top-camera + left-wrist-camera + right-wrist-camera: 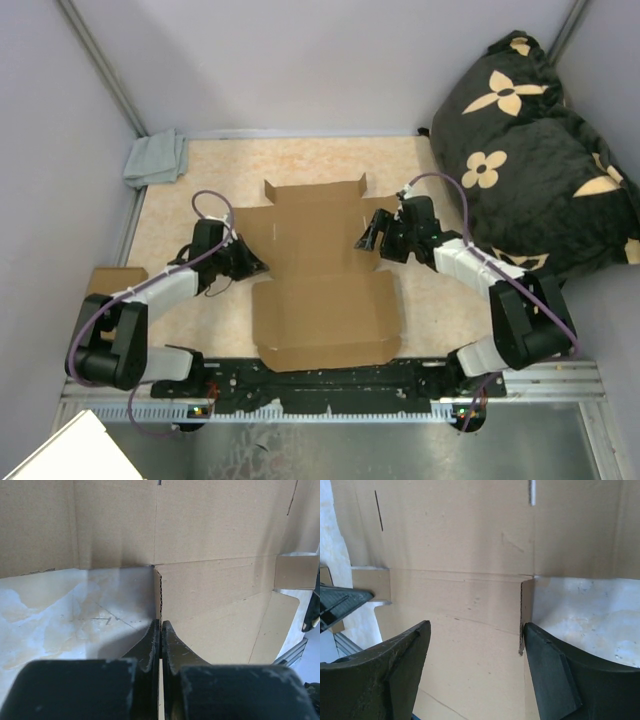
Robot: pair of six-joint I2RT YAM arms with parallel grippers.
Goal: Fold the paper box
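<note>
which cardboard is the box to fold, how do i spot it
On the beige table, look at the middle: the paper box is the big brown sheet there, cut with flaps and creases. The smaller cardboard piece at the left edge is just a plain little rectangle with no flaps.

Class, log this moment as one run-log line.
paper box: mostly flat | left gripper: shut on its flap | right gripper: open, astride opposite flap edge
</note>
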